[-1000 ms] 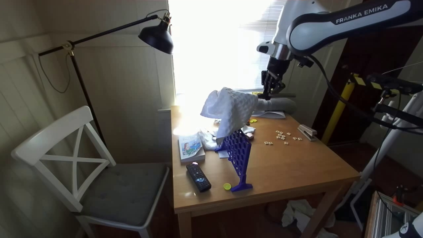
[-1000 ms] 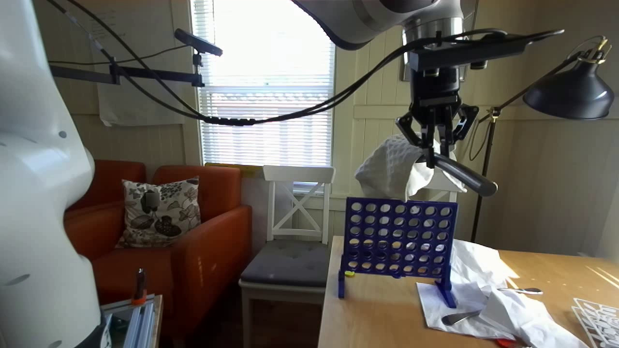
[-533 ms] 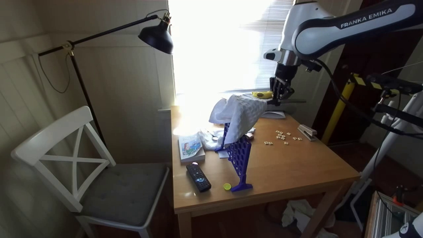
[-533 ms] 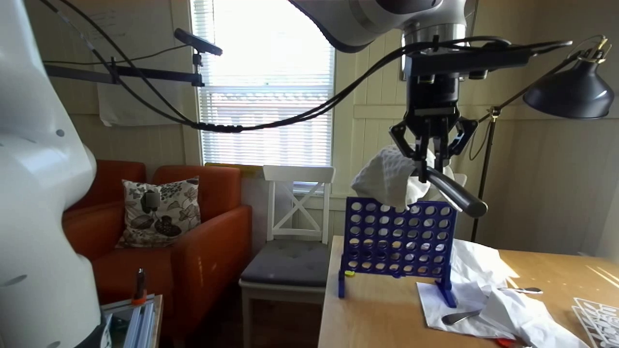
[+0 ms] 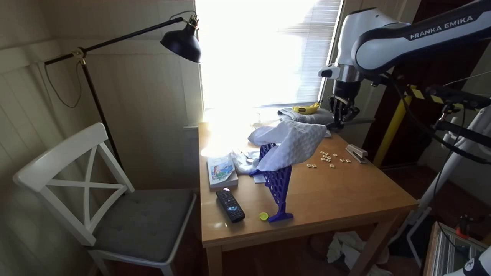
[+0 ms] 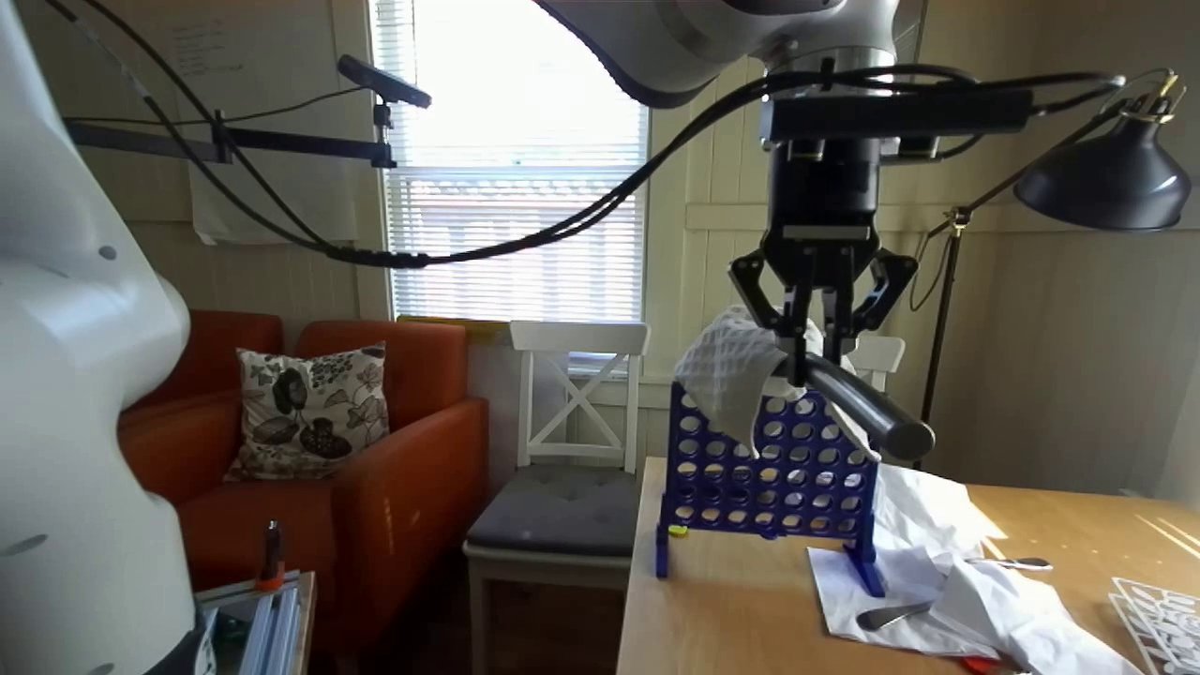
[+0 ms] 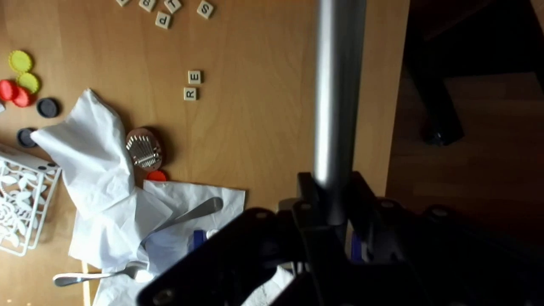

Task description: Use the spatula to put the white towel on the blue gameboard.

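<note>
My gripper (image 6: 817, 373) is shut on the dark handle of the spatula (image 6: 877, 417). The handle sticks out past the fingers and also shows in the wrist view (image 7: 340, 85). The spatula's blade is hidden under the white towel (image 5: 293, 143). The towel (image 6: 727, 370) hangs over the top edge of the blue gameboard (image 6: 769, 478) in both exterior views, with a corner down its front. The gameboard (image 5: 278, 184) stands upright on its feet on the table. My gripper (image 5: 337, 124) is above and beside the board. I cannot tell how much towel weight rests on the spatula.
Letter tiles (image 5: 326, 157) and a stapler (image 5: 356, 153) lie on the table. A remote (image 5: 230, 205), a book (image 5: 221, 171), white napkins with cutlery (image 6: 984, 600) and a kalimba (image 7: 144, 148) lie near the board. A banana (image 5: 305, 109) rests on a grey cloth at the back.
My gripper and the spatula have moved down, and rightward in an exterior view. The towel has come down with them from above the board and now drapes over its top edge.
</note>
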You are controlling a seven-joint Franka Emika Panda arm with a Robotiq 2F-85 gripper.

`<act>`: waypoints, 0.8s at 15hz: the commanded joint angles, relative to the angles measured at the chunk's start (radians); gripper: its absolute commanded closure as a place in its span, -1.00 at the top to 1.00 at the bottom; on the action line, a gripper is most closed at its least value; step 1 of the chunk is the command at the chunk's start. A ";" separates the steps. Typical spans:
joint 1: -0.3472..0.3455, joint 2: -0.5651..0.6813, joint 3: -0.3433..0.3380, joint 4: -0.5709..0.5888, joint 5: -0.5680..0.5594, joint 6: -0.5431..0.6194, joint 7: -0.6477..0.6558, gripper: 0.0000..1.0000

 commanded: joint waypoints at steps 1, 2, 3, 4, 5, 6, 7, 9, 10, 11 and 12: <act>-0.010 -0.035 0.004 -0.033 -0.125 -0.048 0.040 -0.89; -0.020 -0.038 -0.007 -0.038 -0.158 -0.049 0.027 -0.89; -0.030 -0.040 -0.019 -0.046 -0.193 -0.036 0.015 -0.89; -0.037 -0.035 -0.026 -0.042 -0.222 -0.021 0.008 -0.89; -0.043 -0.031 -0.033 -0.040 -0.254 -0.007 0.006 -0.89; -0.048 -0.026 -0.041 -0.033 -0.280 0.004 -0.006 -0.89; -0.054 -0.022 -0.049 -0.025 -0.307 0.022 -0.015 -0.89; -0.063 -0.022 -0.064 -0.015 -0.341 0.064 -0.050 -0.89; -0.068 -0.024 -0.072 -0.013 -0.350 0.089 -0.072 -0.89; -0.074 -0.029 -0.083 -0.011 -0.360 0.116 -0.102 -0.89; -0.080 -0.032 -0.092 -0.008 -0.367 0.141 -0.129 -0.89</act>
